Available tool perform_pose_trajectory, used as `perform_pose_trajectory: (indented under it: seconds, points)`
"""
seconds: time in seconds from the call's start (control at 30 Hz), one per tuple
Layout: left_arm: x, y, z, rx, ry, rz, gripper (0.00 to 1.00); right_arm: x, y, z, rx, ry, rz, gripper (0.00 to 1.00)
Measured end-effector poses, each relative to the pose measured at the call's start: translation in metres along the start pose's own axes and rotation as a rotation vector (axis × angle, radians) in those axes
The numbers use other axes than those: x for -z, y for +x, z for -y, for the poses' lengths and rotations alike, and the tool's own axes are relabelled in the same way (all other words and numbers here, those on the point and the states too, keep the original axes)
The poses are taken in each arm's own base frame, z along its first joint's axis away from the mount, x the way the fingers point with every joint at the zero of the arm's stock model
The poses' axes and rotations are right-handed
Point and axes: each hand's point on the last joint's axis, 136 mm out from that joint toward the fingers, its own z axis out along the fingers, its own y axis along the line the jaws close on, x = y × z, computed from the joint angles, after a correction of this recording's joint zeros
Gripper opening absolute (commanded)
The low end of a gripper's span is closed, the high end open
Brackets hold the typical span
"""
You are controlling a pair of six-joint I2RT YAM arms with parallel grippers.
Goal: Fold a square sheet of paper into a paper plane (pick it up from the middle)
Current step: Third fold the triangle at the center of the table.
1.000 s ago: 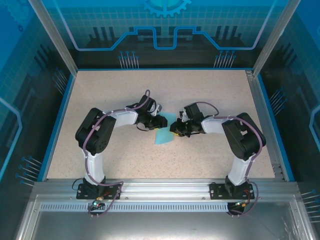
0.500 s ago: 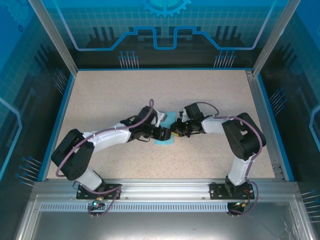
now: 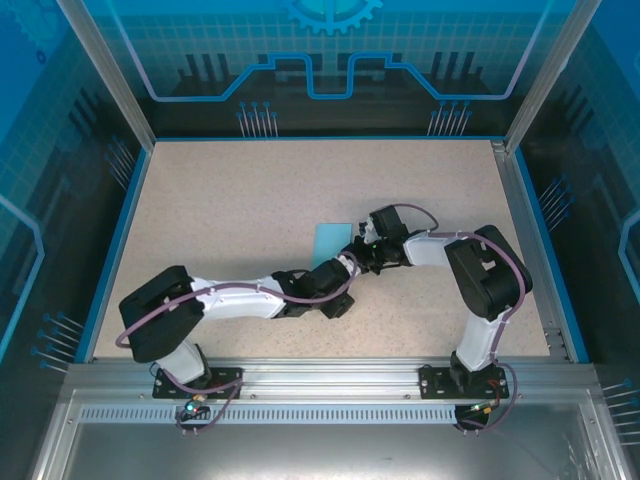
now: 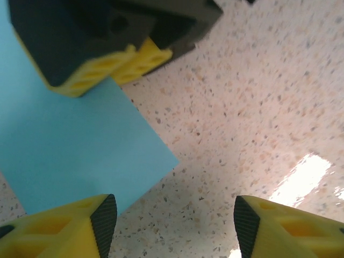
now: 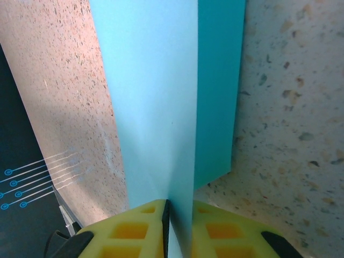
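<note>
The light-blue sheet of paper (image 3: 329, 240) lies mid-table, folded over on itself; in the right wrist view one layer (image 5: 156, 107) rises between the fingers and another lies beside it. My right gripper (image 3: 358, 256) (image 5: 180, 204) is shut on the paper's near-right edge. The left wrist view shows that gripper's yellow fingers (image 4: 115, 67) on the paper (image 4: 70, 140). My left gripper (image 3: 343, 272) (image 4: 176, 215) hangs open just off the paper's near corner, with only bare tabletop between its pads.
The speckled beige tabletop (image 3: 240, 200) is bounded by a blue rim and glass walls. The left arm (image 3: 250, 298) stretches low across the front middle. The right arm (image 3: 480, 270) bends at the right.
My left gripper has let go of the paper, opened wider and drawn back toward the near side as its arm stretched low. The right gripper stays shut on the paper, which now shows farther back.
</note>
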Motion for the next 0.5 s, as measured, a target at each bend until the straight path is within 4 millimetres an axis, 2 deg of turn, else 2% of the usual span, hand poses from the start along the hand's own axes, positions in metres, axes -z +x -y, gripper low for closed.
perform_pose_trajectory:
  seconds: [0.17, 0.37, 0.5]
  points:
    - [-0.012, 0.007, -0.002, -0.058, -0.068, -0.025, 0.63, 0.0, 0.0, 0.0, 0.0, 0.0, 0.0, 0.17]
    - [-0.019, 0.001, -0.01, -0.069, -0.131, -0.01, 0.54, 0.0, 0.0, 0.0, 0.0, 0.0, 0.0, 0.18]
    - [-0.021, -0.001, -0.014, -0.082, -0.156, -0.004, 0.35, 0.0, 0.0, 0.0, -0.001, 0.0, 0.001, 0.18]
